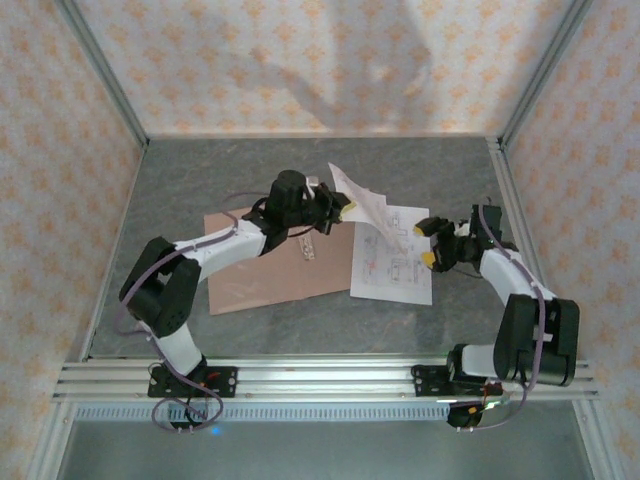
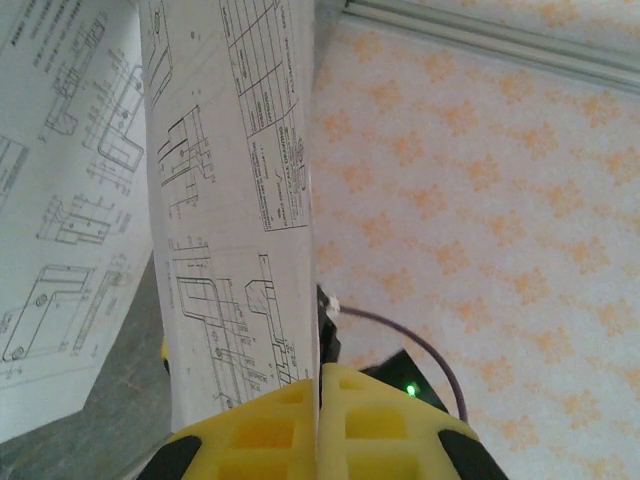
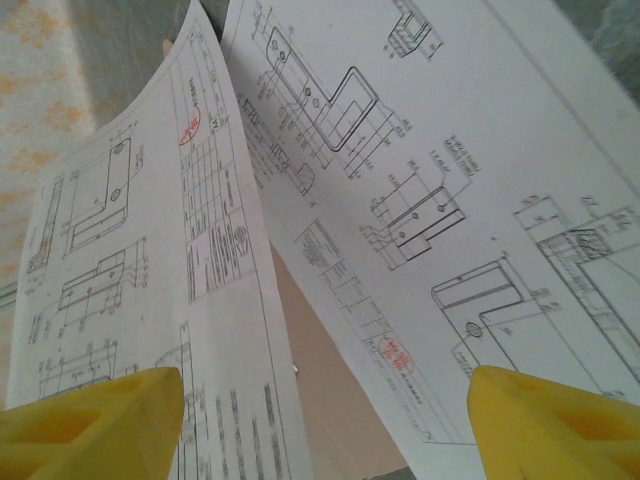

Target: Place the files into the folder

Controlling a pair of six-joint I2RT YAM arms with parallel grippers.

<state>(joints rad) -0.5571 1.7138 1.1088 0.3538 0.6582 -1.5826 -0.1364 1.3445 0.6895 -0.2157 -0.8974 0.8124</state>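
Step in hand: moving one sheet to the folder.

The left pincer [image 1: 341,207] is clamped on the left, raised edge of a lifted sheet [image 1: 362,200]. In the left wrist view its yellow pads [image 2: 385,425] meet with the paper between them. The sheet stands up off the tabletop [image 1: 300,170], bowed, above the folder's right edge and the remaining paper.

The right pincer [image 1: 428,244] is spread wide and holds nothing. It sits at the right edge of the flat sheets [image 1: 392,265], pointing left towards them.

The folder [image 1: 265,275] lies flat on the tabletop left of centre, partly beneath the left arm. The flat sheets lie just to its right, their left edge touching or slightly overlapping it; I cannot tell which.

Contents: no paper is seen on the folder's exposed face. It cannot be determined whether the folder is open or shut, or whether anything is already inside.

Judgement: the task is at an early stage. The next move calls for gripping the lifted sheet's free right end with the right pincer, then carrying the sheet left over the folder and laying it down square. If the cover is shut, it must be raised before the sheet is laid down. Risk: the thin sheet may curl or slip on release.
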